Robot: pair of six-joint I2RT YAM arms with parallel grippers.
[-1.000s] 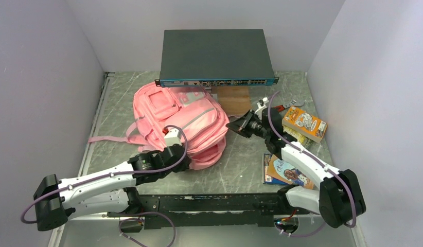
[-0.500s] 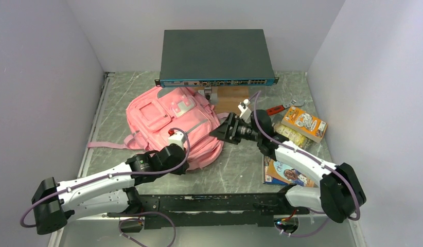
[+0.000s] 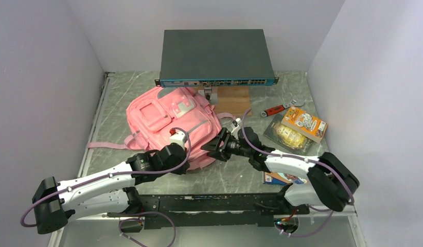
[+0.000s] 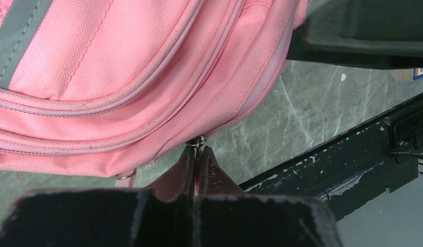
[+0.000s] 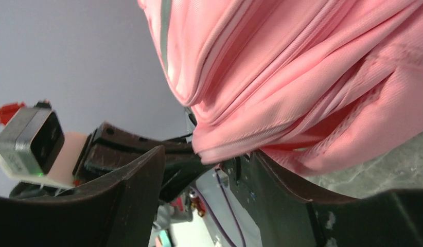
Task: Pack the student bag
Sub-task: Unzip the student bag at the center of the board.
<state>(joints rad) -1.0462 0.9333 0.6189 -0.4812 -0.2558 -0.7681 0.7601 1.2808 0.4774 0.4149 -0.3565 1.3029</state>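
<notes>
The student bag point(image 3: 168, 116) is a soft light-pink backpack lying left of the table's centre, front pockets up. My left gripper point(image 4: 198, 150) is shut on the metal zip pull point(image 4: 198, 141) at the bag's near lower edge. My right gripper point(image 3: 208, 146) stands open at the bag's near right corner. In the right wrist view a fold of the bag point(image 5: 302, 77) hangs at the mouth of the spread fingers point(image 5: 142, 175). I cannot tell whether they touch it.
A grey network switch point(image 3: 215, 54) sits at the back on a wooden block point(image 3: 235, 98). To the right lie a red-handled tool point(image 3: 275, 109), an orange box point(image 3: 303, 123), a clear packet point(image 3: 286, 135) and a book point(image 3: 284, 178). A pink strap point(image 3: 104, 145) trails left.
My right arm has swung left and nearer, from beside the wooden block to the bag's near right corner, and its jaws have opened. The bag shifted left. The left gripper kept its hold.
</notes>
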